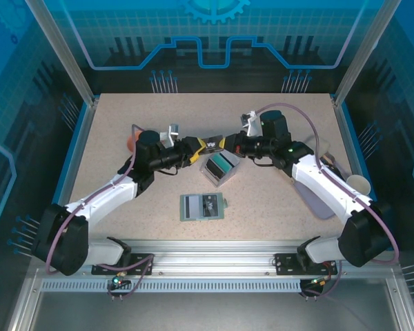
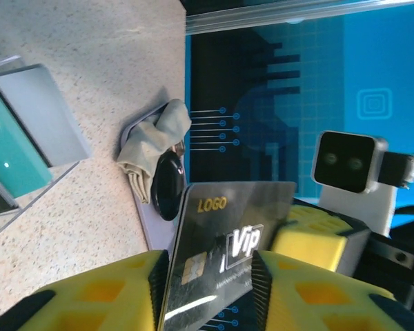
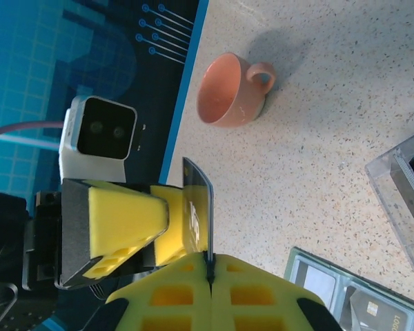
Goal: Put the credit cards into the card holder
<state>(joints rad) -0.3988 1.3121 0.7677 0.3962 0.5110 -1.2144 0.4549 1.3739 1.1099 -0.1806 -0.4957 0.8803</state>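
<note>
**Top external to wrist views: dark VIP card being shared in mid-air, with a slip threatening**

Top external view: the left gripper (image 1: 197, 148) and right gripper (image 1: 225, 143) are meeting nose to nose above the table (image 1: 124, 124). They are sharing a dark VIP card (image 1: 211, 145) over the clear plastic box (image 1: 219, 167). The open card holder (image 1: 202, 206) is lying nearer the bases, apart from the card. A dropped card is likelier to be landing on the box than in the holder.

Left wrist view: the yellow fingers (image 2: 90, 296) are flanking the card's two edges, partly spread. Whether they are pressing cannot be told. Squeezing thin edges is risking a bowed card popping free.

Right wrist view: the right gripper's jaws are pressed together, pinching the card by its lower edge. Letting go before the left gripper is biting would be dropping the card, and both arms pulling at once would be twisting it out.
</note>
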